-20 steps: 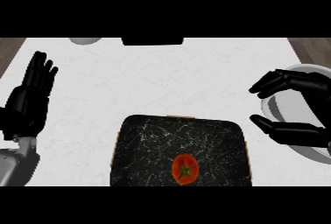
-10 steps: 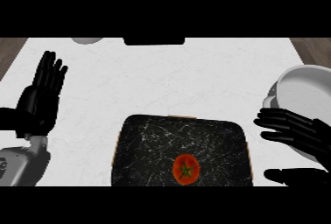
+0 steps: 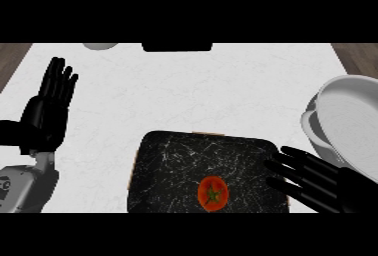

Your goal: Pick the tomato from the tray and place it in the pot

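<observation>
A red tomato [image 3: 212,193] with a green stem lies on the dark marbled tray [image 3: 184,160], near the tray's front edge. My right hand [image 3: 325,182] is low at the right, fingers straight and spread, pointing left over the tray's right edge, a short way right of the tomato and apart from it. The white pot [image 3: 347,125] stands at the right edge of the counter, just behind that hand. My left hand [image 3: 48,112] rests open at the left, fingers up, well clear of the tray.
A black object [image 3: 177,47] and a pale round thing [image 3: 100,45] sit at the counter's back edge. Wooden floor shows past the white counter's left and right corners.
My right hand has dropped from beside the pot toward the front and uncurled, now reaching over the tray's right edge. The hand has moved out of the way, so the pot shows more fully.
</observation>
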You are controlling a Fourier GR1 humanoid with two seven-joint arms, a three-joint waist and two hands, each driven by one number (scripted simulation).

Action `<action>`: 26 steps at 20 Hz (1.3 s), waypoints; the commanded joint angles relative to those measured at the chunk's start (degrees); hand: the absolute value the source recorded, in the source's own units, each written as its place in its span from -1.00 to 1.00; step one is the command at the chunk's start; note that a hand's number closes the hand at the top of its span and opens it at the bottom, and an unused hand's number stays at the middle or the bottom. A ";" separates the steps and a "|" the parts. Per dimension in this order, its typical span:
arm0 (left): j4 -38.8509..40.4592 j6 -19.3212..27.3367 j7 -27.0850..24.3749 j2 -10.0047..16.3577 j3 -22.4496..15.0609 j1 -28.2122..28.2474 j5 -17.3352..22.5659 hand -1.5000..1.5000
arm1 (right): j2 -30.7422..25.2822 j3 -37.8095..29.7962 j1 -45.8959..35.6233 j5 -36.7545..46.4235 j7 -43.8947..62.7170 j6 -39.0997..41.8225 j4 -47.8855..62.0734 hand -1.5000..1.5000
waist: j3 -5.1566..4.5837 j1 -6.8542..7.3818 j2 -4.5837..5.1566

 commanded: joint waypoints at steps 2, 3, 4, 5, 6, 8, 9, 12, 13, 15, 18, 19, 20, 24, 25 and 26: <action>1.30 -2.64 -1.82 -0.04 2.37 0.05 0.68 0.00 | 2.43 6.17 -1.20 9.25 14.13 5.85 -6.79 -1.00 | 0.00 0.67 0.10; 4.09 -1.70 -1.31 -0.89 0.64 -2.05 -1.50 0.00 | 5.54 10.77 -3.10 13.16 16.73 6.17 -5.24 -1.00 | 0.00 0.71 0.22; 4.02 -2.48 -1.42 -1.42 1.71 -1.27 -0.59 0.00 | 7.49 10.46 -3.86 13.48 17.10 6.87 -3.13 -1.00 | 0.04 0.82 0.21; 2.46 -2.16 -2.61 -2.21 0.35 0.28 -1.71 0.00 | 8.62 11.79 -6.75 12.90 20.07 10.57 -2.56 -1.00 | 0.02 1.19 0.22; 5.24 -4.40 -3.23 -0.52 3.36 -0.84 -0.26 0.00 | 8.15 13.69 -0.40 15.98 21.09 8.91 -7.56 -1.00 | 0.04 0.39 0.12; 6.91 -3.81 -2.25 -1.02 3.14 -4.16 -0.96 0.00 | 15.04 19.30 -5.71 21.52 24.97 8.53 0.28 -1.00 | 0.03 0.86 0.32; 2.30 -2.90 -0.85 -1.99 2.40 -1.47 -1.33 0.00 | 14.49 16.70 -5.30 18.03 27.49 13.70 -3.43 -1.00 | 0.05 0.89 0.15; 4.19 -5.48 -0.31 -1.37 4.24 -2.48 -0.88 0.00 | 18.13 18.56 -6.11 20.90 26.01 13.63 2.33 -1.00 | 0.08 0.86 0.21; 3.36 -5.25 -1.02 -2.61 3.88 -1.19 -1.89 0.00 | 15.40 16.18 -2.21 21.00 20.82 10.43 3.56 -1.00 | 0.10 0.68 0.17; 4.20 -5.00 -4.31 -4.03 3.10 1.48 -3.79 0.00 | 17.13 15.85 -3.71 21.98 17.92 8.18 9.58 -1.00 | 0.10 0.87 0.22; -1.12 -4.16 0.26 -4.72 3.47 1.70 -4.67 0.00 | 21.73 18.63 -4.83 25.66 21.55 12.10 6.46 -1.00 | 0.10 0.87 0.11; 0.90 -5.97 2.98 -2.61 5.64 -2.02 -2.72 0.00 | 21.40 20.16 -2.43 27.29 18.01 6.41 8.91 -1.00 | 0.11 0.72 0.13; 2.67 -7.48 -1.30 -3.36 6.37 0.37 -3.40 0.00 | 22.20 19.15 -4.42 27.50 16.67 7.59 10.96 -1.00 | 0.10 0.79 0.17; 4.39 -6.19 -1.31 -6.07 5.34 -1.03 -6.96 0.00 | 22.29 19.36 -1.31 29.56 14.28 5.76 9.85 -1.00 | 0.10 0.58 0.17; 4.62 -7.57 -1.23 -5.31 6.98 -1.81 -5.33 0.00 | 23.33 16.71 -3.28 28.34 11.20 2.91 15.27 -1.00 | 0.10 0.68 0.20; 6.32 -6.53 -1.93 -7.27 5.74 -2.81 -6.50 0.00 | 27.17 21.78 -3.99 31.76 19.36 9.64 8.36 -1.00 | 0.08 0.57 0.17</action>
